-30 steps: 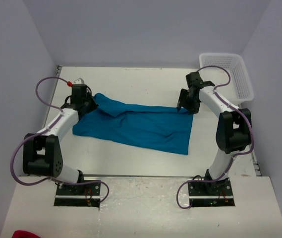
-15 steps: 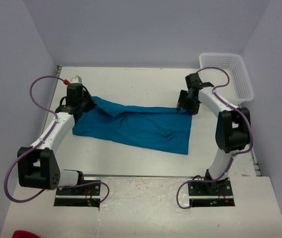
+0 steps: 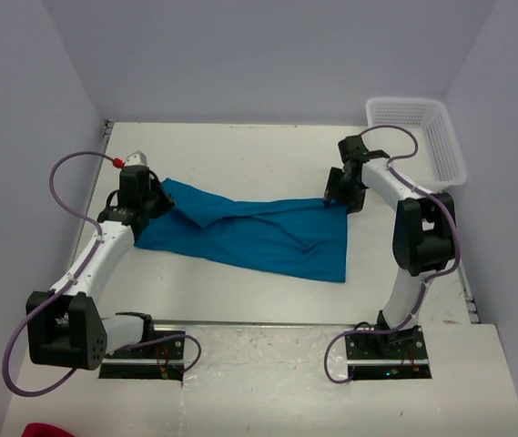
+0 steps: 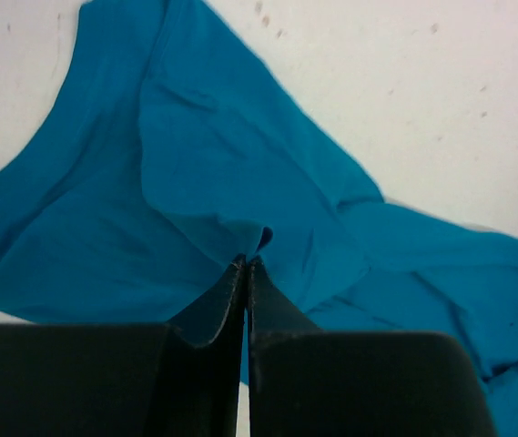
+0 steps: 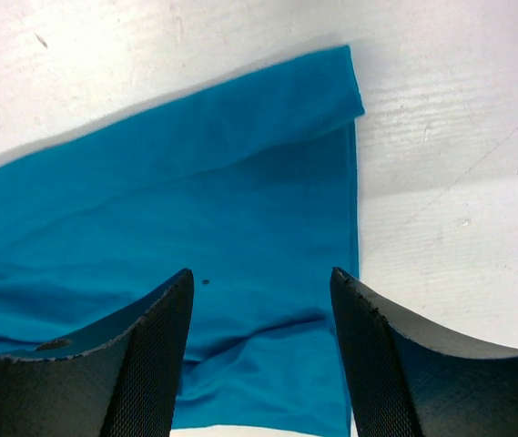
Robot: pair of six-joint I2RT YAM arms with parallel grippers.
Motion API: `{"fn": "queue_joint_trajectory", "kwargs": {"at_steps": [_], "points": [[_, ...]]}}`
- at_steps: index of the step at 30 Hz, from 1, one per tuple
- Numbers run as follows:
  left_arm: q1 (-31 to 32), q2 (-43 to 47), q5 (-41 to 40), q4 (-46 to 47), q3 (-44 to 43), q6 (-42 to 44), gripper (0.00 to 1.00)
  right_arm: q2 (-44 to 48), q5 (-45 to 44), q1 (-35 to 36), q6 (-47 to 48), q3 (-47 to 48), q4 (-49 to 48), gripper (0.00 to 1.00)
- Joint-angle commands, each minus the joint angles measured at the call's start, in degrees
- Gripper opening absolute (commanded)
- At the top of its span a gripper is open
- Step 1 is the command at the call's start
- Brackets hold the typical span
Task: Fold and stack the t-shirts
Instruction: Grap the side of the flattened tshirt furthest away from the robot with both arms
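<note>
One teal-blue t-shirt [image 3: 249, 232] lies partly folded and wrinkled across the middle of the table. My left gripper [image 3: 156, 198] sits at its far left corner, shut on a small raised fold of the cloth [image 4: 260, 238]; the fingertips [image 4: 237, 273] meet with cloth between them. My right gripper [image 3: 339, 197] is open and empty, hovering over the shirt's far right corner [image 5: 345, 86]. Its two fingers [image 5: 163, 309] straddle the cloth near the shirt's right edge. No other t-shirt shows.
A white plastic basket [image 3: 445, 146] stands at the far right corner of the table. A red object [image 3: 45, 430] peeks in at the bottom left, off the table. Walls close in the left, far and right sides.
My left arm has swung its elbow out toward the near left while the gripper stayed on the shirt's far left corner, which shifted a little. The right gripper sank slightly lower.
</note>
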State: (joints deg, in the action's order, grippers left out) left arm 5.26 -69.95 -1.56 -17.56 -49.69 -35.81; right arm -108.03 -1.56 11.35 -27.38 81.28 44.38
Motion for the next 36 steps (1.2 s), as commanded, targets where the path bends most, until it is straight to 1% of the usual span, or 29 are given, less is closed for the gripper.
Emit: {"fn": "queue_joint_trajectory", "kwargs": {"at_steps": [1,4,10,15,20,25,31,34,35,36], "points": [[-0.6,-0.3,-1.3,0.2,3.1,0.9,0.0,-1.7,-0.7,0.1,0.0,5.6,1.8,0.63],[-0.6,0.0,-1.8,1.1,5.6,0.4,0.0,-4.6,-1.9,0.1,-0.2,10.3,4.3,0.63],[-0.6,2.4,-2.3,1.8,7.7,-1.5,0.0,-11.1,-3.4,-1.7,-1.5,18.6,8.9,0.62],[-0.6,3.9,-2.5,1.6,7.9,-1.7,0.0,-13.4,-2.4,-3.1,-1.7,21.4,10.1,0.59],[-0.6,5.1,-3.4,1.3,8.1,-1.8,0.0,-14.7,-2.4,-4.3,-1.7,21.8,10.6,0.58],[-0.6,6.1,-3.2,1.0,8.1,-1.5,0.0,-17.6,-2.0,-4.8,-1.5,24.3,12.2,0.56],[-0.6,6.6,-2.7,1.4,8.7,-1.7,0.0,-19.1,-1.3,-5.3,-1.7,27.0,13.3,0.53],[-0.6,6.3,-2.4,1.4,8.5,-1.6,0.0,-19.9,-0.9,-5.2,-1.7,28.1,14.2,0.46],[-0.6,6.3,-2.5,1.6,8.5,-1.6,0.0,-19.9,-0.9,-5.2,-1.8,28.1,14.3,0.42],[-0.6,6.2,-2.3,1.7,8.6,-1.6,0.0,-19.9,-0.9,-5.2,-1.8,28.1,14.3,0.35]]}}
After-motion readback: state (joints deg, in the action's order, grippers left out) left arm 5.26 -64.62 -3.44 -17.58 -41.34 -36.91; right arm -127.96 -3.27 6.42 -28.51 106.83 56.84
